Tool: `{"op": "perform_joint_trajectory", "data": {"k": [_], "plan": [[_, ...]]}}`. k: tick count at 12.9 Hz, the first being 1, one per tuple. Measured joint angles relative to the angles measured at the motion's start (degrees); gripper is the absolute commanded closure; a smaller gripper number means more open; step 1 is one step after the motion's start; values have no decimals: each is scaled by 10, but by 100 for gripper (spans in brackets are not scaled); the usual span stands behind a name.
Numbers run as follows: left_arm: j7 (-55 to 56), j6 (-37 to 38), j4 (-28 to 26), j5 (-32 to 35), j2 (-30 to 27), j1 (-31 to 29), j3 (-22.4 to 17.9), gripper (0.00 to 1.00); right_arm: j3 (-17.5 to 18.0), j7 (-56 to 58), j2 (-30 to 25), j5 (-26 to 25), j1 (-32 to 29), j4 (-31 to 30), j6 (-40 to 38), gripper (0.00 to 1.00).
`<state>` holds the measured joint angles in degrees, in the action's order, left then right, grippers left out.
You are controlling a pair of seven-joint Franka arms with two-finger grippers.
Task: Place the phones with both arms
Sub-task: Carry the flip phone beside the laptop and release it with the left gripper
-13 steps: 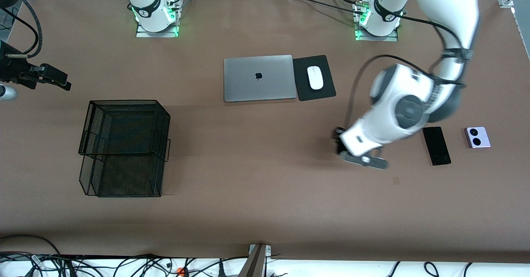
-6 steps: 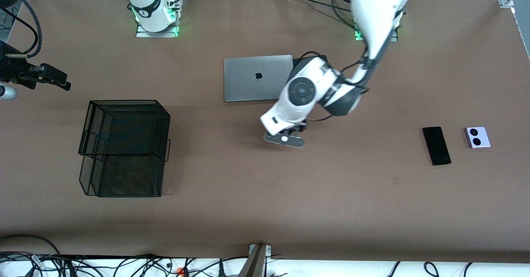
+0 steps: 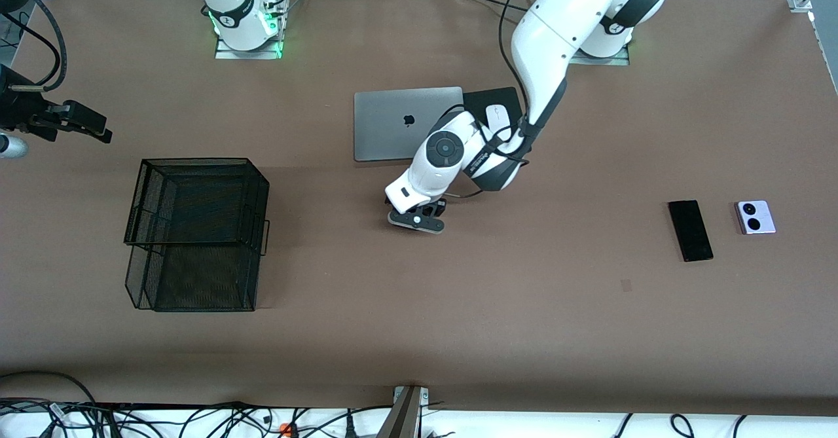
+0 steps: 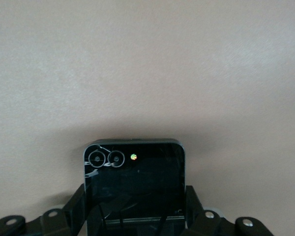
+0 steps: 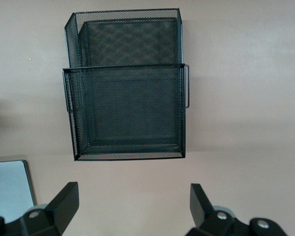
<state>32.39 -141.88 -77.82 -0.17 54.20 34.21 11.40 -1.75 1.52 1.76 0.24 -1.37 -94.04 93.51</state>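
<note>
Carrying the black flip phone (image 4: 133, 184) clamped in left gripper (image 3: 417, 220), mesh basket (image 3: 196, 232) lies toward right arm's end; right gripper (image 5: 132, 204) open, waiting

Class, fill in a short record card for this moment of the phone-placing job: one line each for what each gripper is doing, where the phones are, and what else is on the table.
left gripper: shut on the black flip phone, over bare table nearer the front camera than the laptop
right gripper: open, empty, waiting above the mesh basket
slab phone: flat on the table, toward the left arm's end
lilac flip phone: beside the slab phone, apart from it
other items: mouse on a black pad
</note>
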Motion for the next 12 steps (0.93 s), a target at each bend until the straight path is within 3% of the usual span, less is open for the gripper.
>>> {"op": "perform_joint_trajectory", "data": {"k": [7,9,12], "plan": [[5,8,15,0,-7,0,-5,0,0,10,1,0,0,0,0,0],[6,65,23,0,-29,-4,-6,0,1,13,2,0,0,0,0,0],[8,225,33,4,-100,-16,-15,0,5,14,4,0,6,0,10,0]]}}
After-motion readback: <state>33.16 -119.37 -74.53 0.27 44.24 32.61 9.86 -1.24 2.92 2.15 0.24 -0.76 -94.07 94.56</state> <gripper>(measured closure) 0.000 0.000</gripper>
